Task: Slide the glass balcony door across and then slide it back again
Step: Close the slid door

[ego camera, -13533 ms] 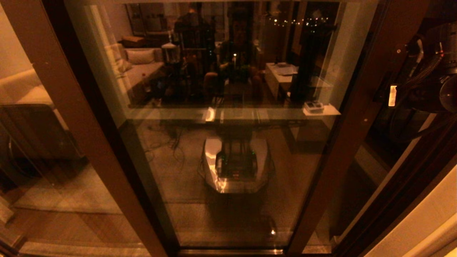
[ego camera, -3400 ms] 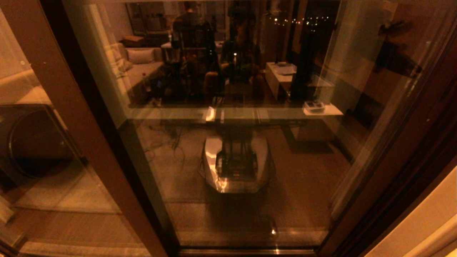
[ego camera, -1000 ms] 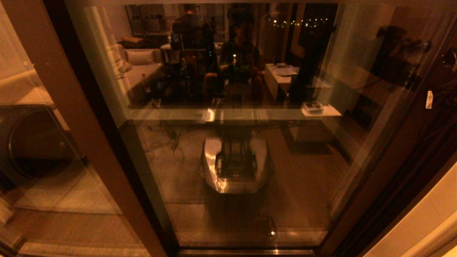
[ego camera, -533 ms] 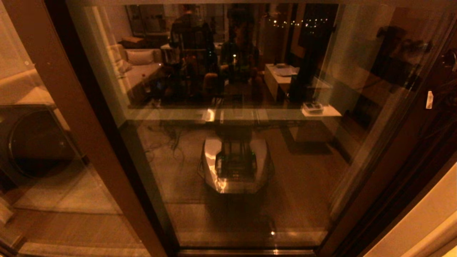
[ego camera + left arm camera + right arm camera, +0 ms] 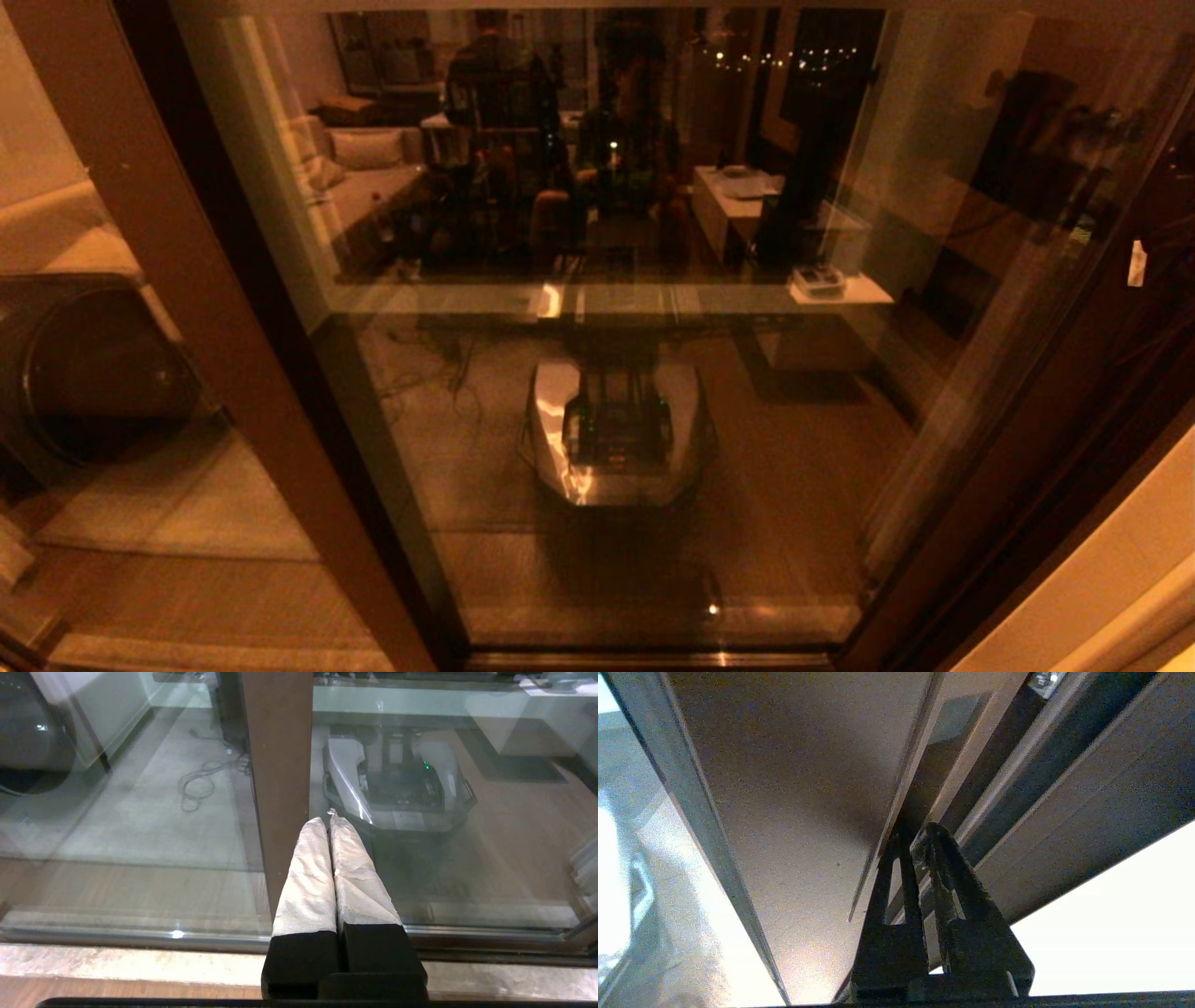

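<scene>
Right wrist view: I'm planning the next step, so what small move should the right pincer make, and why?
Probably ease the right pincer into the seam at the edge of the glass balcony door, then nudge the door further toward the robot's right. In the head view the door sits most of the way across to the right, and the shut pincer points at that seam. The left pincer hangs shut, idle.

Pale sofa with cushion (image 5: pixel 364 154) reflected at upper left, low white table (image 5: pixel 738 201) at upper right, string of small lights (image 5: pixel 775 58) along the top, dark round drum-like appliance (image 5: pixel 89 378) at far left, loose cable (image 5: pixel 198 781) coiled on grey floor
</scene>
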You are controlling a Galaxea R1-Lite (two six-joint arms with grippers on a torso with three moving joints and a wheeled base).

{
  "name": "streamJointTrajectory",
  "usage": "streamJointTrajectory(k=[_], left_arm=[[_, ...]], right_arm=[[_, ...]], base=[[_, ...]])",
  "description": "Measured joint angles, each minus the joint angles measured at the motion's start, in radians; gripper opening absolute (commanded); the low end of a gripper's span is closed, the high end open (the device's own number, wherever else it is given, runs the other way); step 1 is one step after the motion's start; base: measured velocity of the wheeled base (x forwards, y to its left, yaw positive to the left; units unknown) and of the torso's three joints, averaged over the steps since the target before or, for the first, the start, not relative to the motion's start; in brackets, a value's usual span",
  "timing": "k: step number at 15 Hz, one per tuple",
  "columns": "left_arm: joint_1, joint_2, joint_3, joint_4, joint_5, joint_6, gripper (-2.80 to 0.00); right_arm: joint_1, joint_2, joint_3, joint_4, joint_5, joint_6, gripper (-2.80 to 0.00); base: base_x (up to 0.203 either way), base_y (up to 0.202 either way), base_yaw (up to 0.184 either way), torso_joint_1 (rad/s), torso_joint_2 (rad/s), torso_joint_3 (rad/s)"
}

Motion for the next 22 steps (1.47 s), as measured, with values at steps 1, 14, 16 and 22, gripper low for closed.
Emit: streamJointTrajectory(k=[1,14,16,22], left_arm=[[0.0,0.0,0.0,0.0,0.0,0.0,-2.8],[0.0,0.0,0.0,0.0,0.0,0.0,-2.8],[0.0,0.0,0.0,0.0,0.0,0.0,-2.8],[0.0,0.0,0.0,0.0,0.0,0.0,-2.8]], right_arm=[[-0.007,0.002,-0.002,0.0,0.0,-0.002,-2.8],[-0.057,0.007,-0.016,0.006,0.009,-0.006,-2.8],[-0.058,-0.007,0.002,0.003,0.012,-0.005,-2.8],[-0.045,-0.051,0.039,0.008,0.024,-0.005,-2.8]], base=[[0.0,0.0,0.0,0.0,0.0,0.0],[0.0,0.0,0.0,0.0,0.0,0.0],[0.0,0.0,0.0,0.0,0.0,0.0],[0.0,0.0,0.0,0.0,0.0,0.0]])
